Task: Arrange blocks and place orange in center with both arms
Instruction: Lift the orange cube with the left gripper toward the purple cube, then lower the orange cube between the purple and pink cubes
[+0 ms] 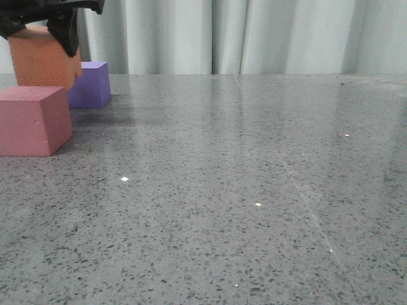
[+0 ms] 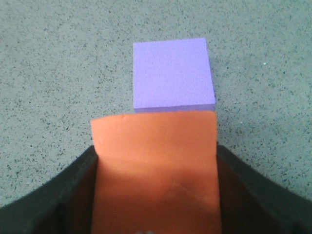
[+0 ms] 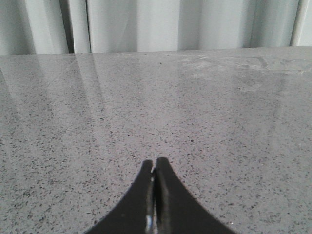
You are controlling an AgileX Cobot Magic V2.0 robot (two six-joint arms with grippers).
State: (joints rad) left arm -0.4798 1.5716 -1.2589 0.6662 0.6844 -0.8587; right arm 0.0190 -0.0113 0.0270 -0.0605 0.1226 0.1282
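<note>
The orange cube (image 1: 41,58) hangs clear of the worktop (image 1: 254,190) at the far left of the front view, carried by the left gripper (image 1: 48,22), whose dark fingers (image 2: 46,195) are clamped against two opposite side faces of it. It sits above and just behind the pink-red cube (image 1: 33,121), with the purple cube (image 1: 90,84) close beside it on the side away from the camera; in the left wrist view the purple cube lies on the worktop just past the orange one's forward edge. Judging by its matte, slightly pebbled skin and soft edges, the orange cube is probably light foam, so it should lift with little effort, give a little under pressure and not slip easily. The flat opposite sides, taken near mid-height, look like the best place to hold it, since a grip near a corner or top edge could let it twist or dent. A firm squeeze is likely harmless, though too much might bow the faces. How deep the fingers reach down its sides is hard to tell, because the front view crops the gripper at the top edge. The right gripper (image 3: 155,168) has its fingers pressed together on nothing, hovering over bare worktop well away from all three cubes.
</note>
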